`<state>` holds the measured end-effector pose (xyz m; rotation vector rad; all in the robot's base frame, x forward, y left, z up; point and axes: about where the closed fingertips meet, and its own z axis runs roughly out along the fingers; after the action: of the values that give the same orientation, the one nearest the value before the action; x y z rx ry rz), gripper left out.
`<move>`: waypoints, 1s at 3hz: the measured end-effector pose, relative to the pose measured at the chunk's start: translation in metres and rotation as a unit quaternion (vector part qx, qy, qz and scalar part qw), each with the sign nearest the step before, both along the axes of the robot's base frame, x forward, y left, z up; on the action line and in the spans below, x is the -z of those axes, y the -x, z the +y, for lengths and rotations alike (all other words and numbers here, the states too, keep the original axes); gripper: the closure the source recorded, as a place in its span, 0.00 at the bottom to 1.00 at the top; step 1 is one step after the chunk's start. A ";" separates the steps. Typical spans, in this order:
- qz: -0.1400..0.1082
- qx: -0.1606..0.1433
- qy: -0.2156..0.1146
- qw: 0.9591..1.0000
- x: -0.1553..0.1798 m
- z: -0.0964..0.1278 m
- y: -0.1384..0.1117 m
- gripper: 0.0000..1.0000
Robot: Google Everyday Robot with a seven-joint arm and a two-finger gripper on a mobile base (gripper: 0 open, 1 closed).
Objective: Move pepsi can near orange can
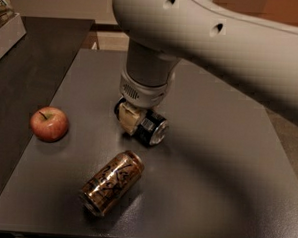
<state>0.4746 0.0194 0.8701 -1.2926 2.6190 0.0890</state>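
The pepsi can (152,129) is small and dark with a shiny silver end, lying on its side in the middle of the grey table (215,184). My gripper (134,121) comes down from above and is shut on the pepsi can, its pale finger (129,116) against the can's left side. The orange can (110,182), coppery brown with dark script, lies on its side a short way in front and to the left of the pepsi can, apart from it.
A red apple (49,124) sits at the table's left edge. A darker table (26,69) adjoins on the left, with a white box (6,26) at its far corner. My large pale arm (218,39) spans the upper right.
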 end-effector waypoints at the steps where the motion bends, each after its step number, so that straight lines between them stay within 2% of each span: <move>1: 0.005 0.014 0.005 1.000 0.008 0.005 0.000 0.84; 3: 0.015 0.023 0.009 1.000 0.019 0.012 0.003 0.37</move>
<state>0.4713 0.0312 0.8507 -1.2454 2.6792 0.0786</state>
